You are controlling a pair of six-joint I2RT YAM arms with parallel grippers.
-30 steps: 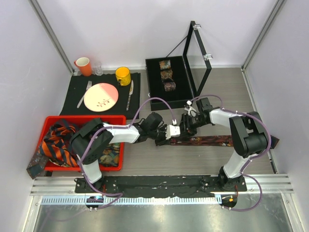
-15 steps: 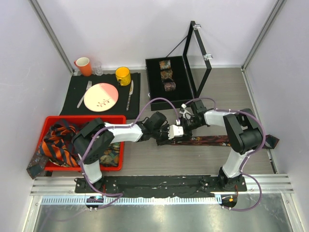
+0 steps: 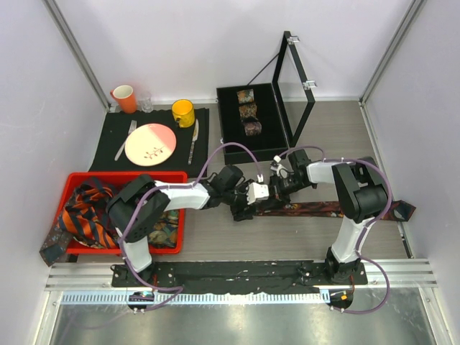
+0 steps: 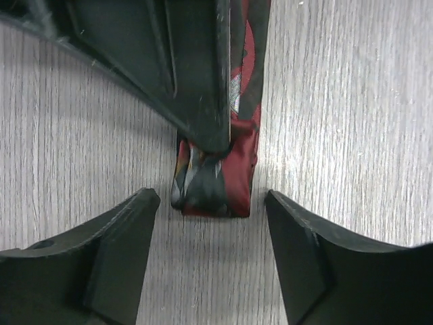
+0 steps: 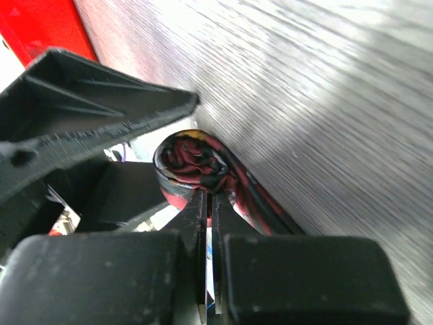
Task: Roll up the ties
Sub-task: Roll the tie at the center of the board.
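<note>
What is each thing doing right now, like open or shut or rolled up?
Dark red tie: left end coiled, rest lying flat.
Left claw: open, straddling the coil.
Right claw: shut, tips at the coil.
Black case: open, three rolled ties inside.
Red bin: holds loose unrolled ties.

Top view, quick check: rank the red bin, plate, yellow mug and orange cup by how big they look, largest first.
1. Red bin
2. Plate
3. Yellow mug and orange cup: they look about alike, so I won't rank one over the other.
</note>
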